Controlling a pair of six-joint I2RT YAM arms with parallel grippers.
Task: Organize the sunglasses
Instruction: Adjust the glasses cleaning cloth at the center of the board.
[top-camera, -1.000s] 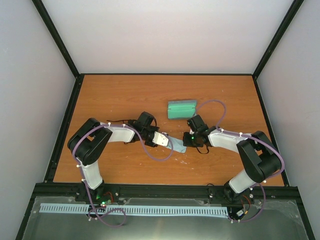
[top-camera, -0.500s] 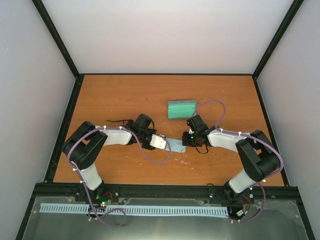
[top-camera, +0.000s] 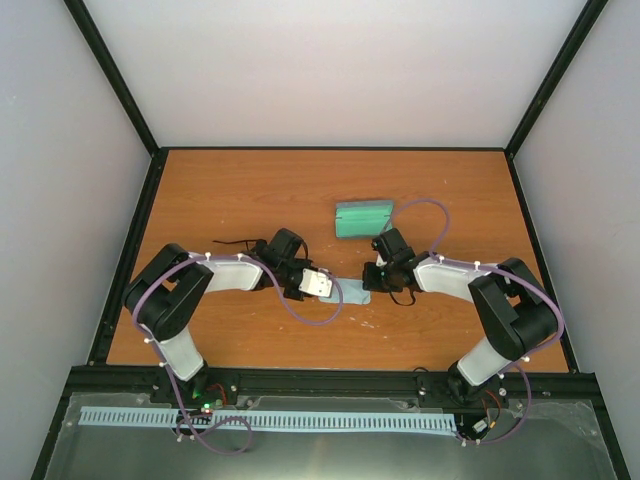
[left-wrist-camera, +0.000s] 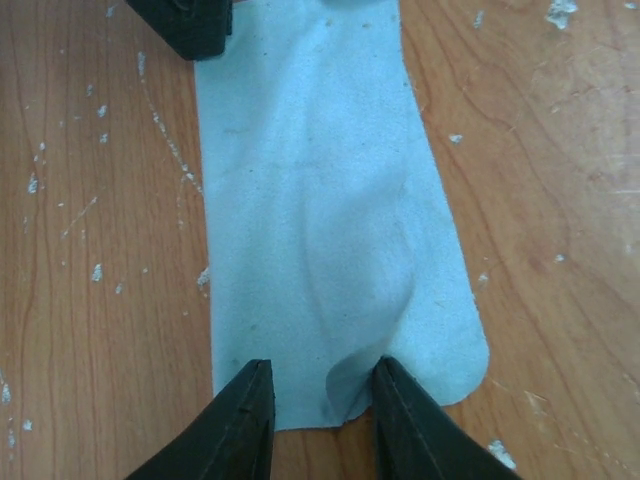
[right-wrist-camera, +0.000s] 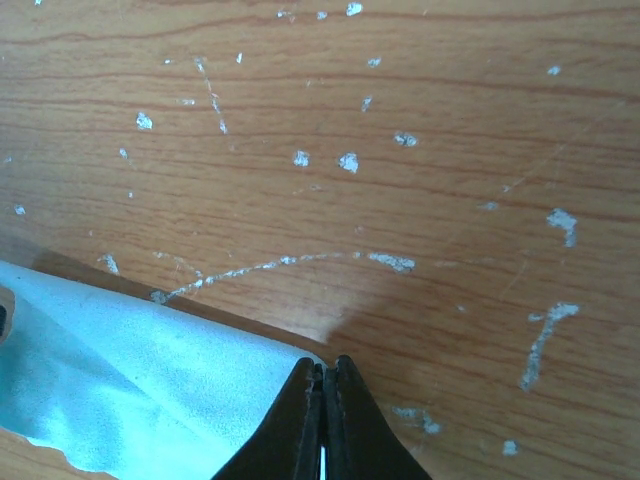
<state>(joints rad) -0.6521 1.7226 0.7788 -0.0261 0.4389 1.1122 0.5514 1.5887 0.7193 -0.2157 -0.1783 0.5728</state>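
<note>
Pale blue cloth lying flat between our two claws, with the sunglasses nowhere we can pick out.

Our left claw stands released, its fingers parted either side of a small pucker at the cloth's near edge. Our right claw is clenched on the far corner, which rides a little off the table. The open case lies just beyond the right claw. We judge the main risk to be a pull from the right: with nothing pinning the other end, the cloth would slide and crumple. If the left claw closes on the pucker, it would bunch the cloth. Since we cannot see the sunglasses, a sweeping arm could knock them.
</note>
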